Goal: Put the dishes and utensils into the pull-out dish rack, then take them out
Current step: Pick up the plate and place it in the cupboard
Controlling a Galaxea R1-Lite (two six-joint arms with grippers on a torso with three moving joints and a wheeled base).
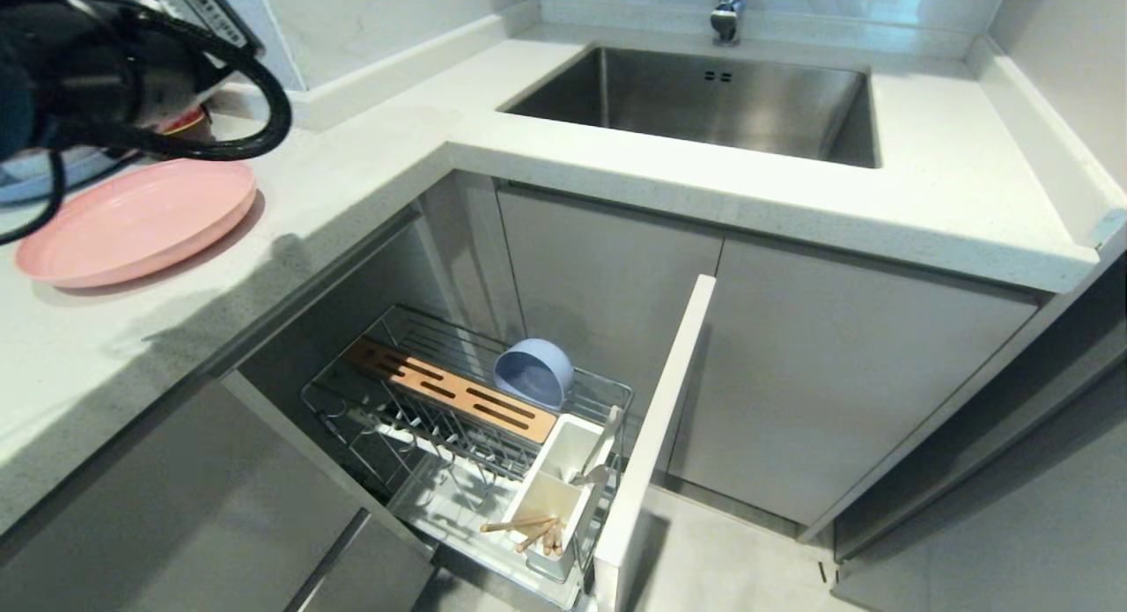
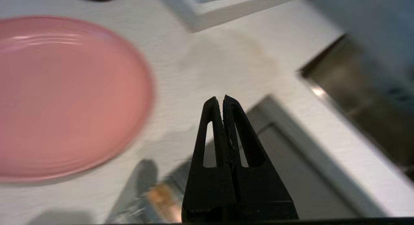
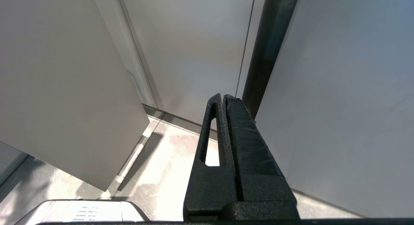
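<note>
Both grippers had their jaws pressed shut on nothing — the left gripper hung over the bench edge beside the pink plate, the right gripper low by the cabinet doors. In the pull-out dish rack the bowl stood tilted; the chopsticks lay in the utensil box — what looked like metal cutlery leaned there too.

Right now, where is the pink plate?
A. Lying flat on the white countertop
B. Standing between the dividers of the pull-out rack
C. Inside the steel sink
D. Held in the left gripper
A: the pink plate lies flat on the countertop, while the left gripper beside it is shut on nothing and the pull-out rack below holds no plate.
</note>
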